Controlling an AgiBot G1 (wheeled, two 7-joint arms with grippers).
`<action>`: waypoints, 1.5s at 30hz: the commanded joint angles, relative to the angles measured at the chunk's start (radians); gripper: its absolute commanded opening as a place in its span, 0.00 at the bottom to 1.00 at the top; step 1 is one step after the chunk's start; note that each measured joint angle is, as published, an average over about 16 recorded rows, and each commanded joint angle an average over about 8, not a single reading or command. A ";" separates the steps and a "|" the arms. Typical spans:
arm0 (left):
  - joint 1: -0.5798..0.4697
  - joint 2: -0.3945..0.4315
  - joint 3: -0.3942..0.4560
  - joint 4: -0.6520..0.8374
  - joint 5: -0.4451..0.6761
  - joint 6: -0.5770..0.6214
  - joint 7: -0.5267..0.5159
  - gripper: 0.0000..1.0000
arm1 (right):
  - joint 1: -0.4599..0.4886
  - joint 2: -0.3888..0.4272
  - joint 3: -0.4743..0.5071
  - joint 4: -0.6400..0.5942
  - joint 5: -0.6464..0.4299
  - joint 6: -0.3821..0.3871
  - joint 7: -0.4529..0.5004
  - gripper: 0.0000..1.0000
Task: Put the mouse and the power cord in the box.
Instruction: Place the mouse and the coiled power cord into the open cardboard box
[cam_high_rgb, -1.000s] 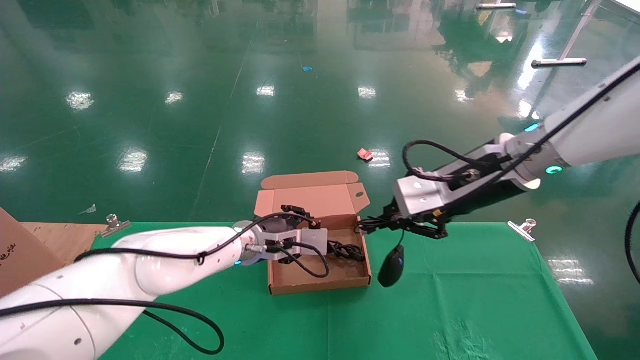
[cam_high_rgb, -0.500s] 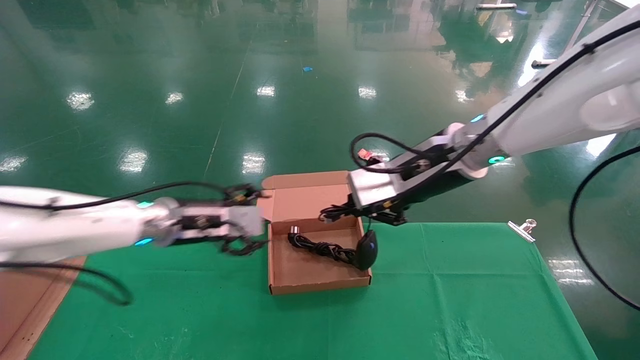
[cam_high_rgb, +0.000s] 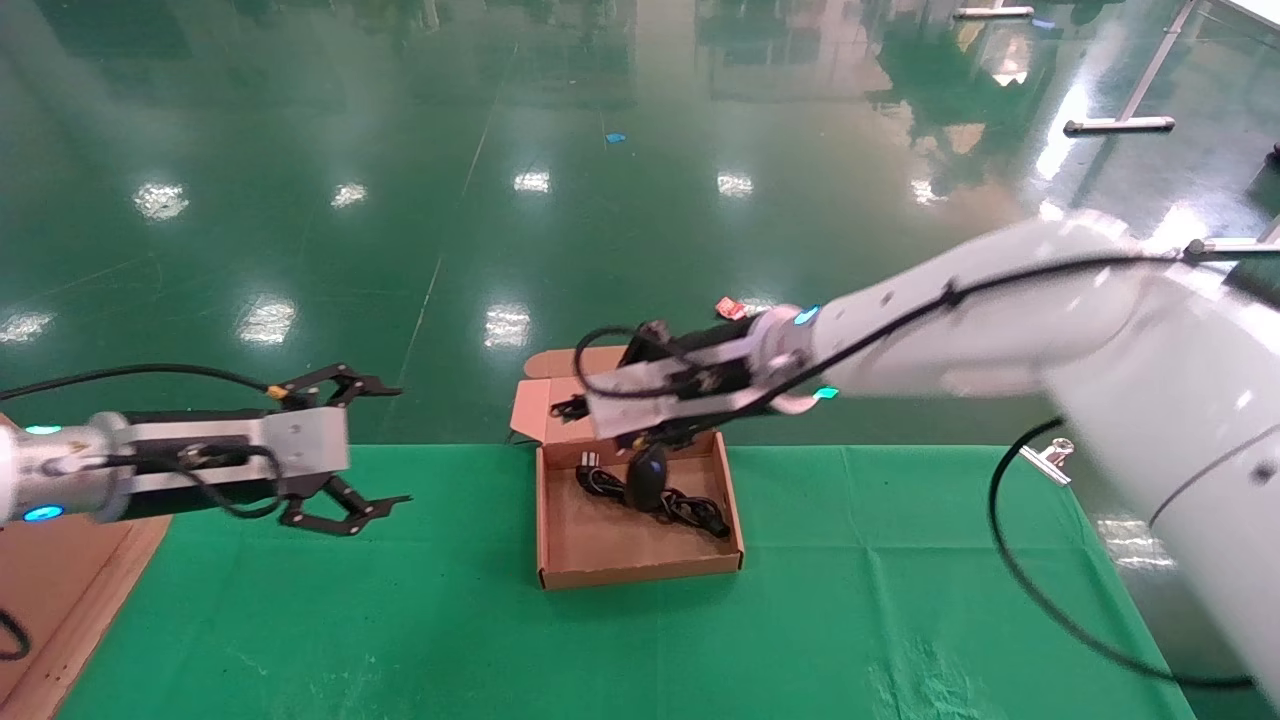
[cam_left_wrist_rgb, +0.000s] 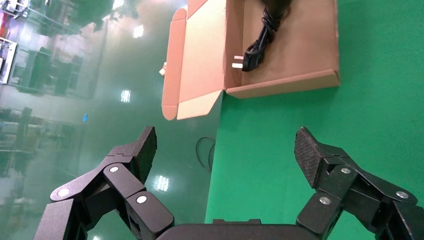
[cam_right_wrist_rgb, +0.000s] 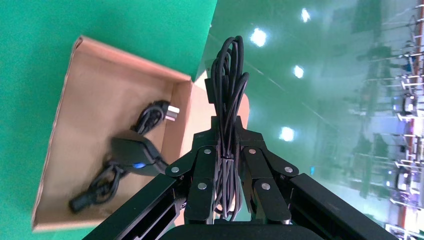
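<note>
Jaws of the right gripper (cam_right_wrist_rgb: 227, 150) stay clamped on the mouse (cam_high_rgb: 648, 478) wire, now over the box (cam_high_rgb: 640, 572); the left gripper (cam_high_rgb: 345, 450), spread wide, has withdrawn left.

Left gripper (cam_high_rgb: 375, 445) hangs out at the robot's left, fingers spread wide with nothing between them, arm stretched level. Right arm reaches across to the middle, right gripper (cam_right_wrist_rgb: 227, 150) clamped tight, fingers (cam_right_wrist_rgb: 200, 167) pressed together on a looped thin wire (cam_right_wrist_rgb: 227, 80)
</note>
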 joint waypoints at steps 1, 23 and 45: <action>0.000 -0.027 -0.008 -0.003 -0.013 0.021 0.006 1.00 | -0.030 -0.001 -0.040 0.042 0.020 0.064 0.024 0.00; 0.008 -0.040 0.006 0.027 0.014 0.008 0.011 1.00 | -0.106 0.007 -0.323 0.036 0.085 0.245 0.104 1.00; 0.026 -0.042 -0.022 0.003 0.003 0.026 -0.017 1.00 | -0.128 0.043 -0.260 0.069 0.120 0.195 0.128 1.00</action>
